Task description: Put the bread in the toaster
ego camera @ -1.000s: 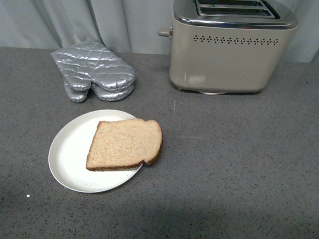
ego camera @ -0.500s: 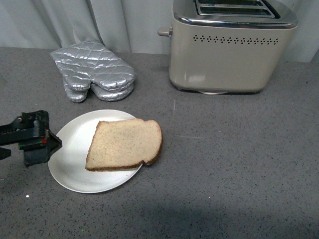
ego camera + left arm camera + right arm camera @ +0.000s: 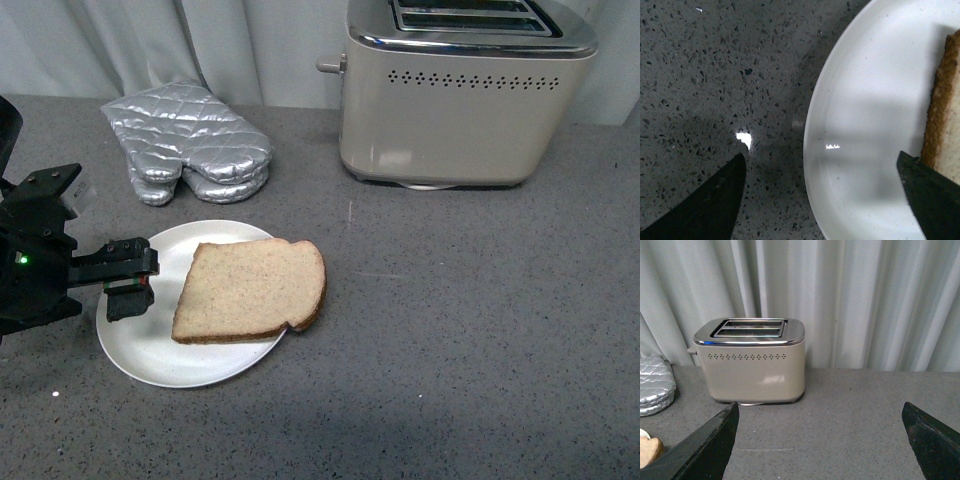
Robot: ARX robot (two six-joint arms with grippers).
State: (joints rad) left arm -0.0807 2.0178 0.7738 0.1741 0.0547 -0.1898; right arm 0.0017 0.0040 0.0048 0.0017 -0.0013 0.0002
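Note:
The bread (image 3: 250, 290), a light-brown slice with a darker crust, lies flat on a white plate (image 3: 140, 345) at front left. My left gripper (image 3: 134, 278) hovers open over the plate's left rim, a short gap left of the slice. In the left wrist view its open gripper (image 3: 821, 155) spans the plate (image 3: 865, 110), and the bread's crust (image 3: 945, 115) runs beside one dark fingertip (image 3: 927, 200). The beige toaster (image 3: 465, 110) stands at the back right, slots up. My right gripper (image 3: 820, 405) is open, empty and facing the toaster (image 3: 752, 362); it is out of the front view.
A silver quilted oven mitt (image 3: 190, 140) lies at the back left, beyond the plate. Grey speckled counter (image 3: 460, 330) spreads between plate and toaster. A pale curtain (image 3: 865, 300) hangs behind the toaster. The mitt's edge (image 3: 655, 390) shows in the right wrist view.
My left arm came in from the left and moved right and slightly up; its open gripper now stands over the plate's left rim. Bread, plate and toaster have not moved.

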